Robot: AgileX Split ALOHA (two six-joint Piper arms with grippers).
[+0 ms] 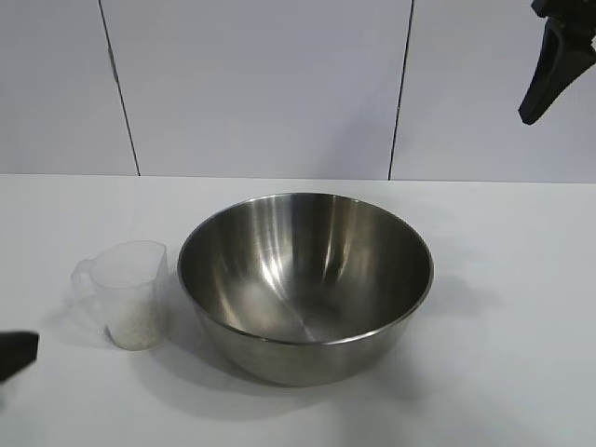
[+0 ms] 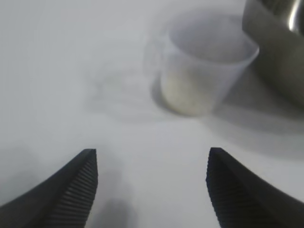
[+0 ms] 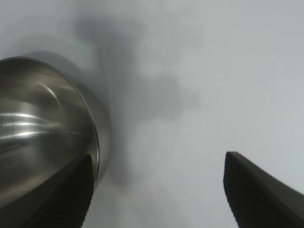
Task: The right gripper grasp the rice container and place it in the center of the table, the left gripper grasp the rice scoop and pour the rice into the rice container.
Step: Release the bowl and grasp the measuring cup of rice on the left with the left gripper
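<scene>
Lining up my left gripper, jaws apart, on scoop to grasp | bowl mid-table | right gripper agape, idle above

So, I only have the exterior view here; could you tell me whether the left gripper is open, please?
Observer: Yes, the left gripper is open and empty, with the scoop ahead of it.
Operator: Thanks. Is there rice in the scoop?
Observer: Yes, rice fills its lower part.
Operator: And the right gripper?
Observer: The right gripper is open too, raised off the table, holding nothing, with the bowl beside one finger.
</scene>
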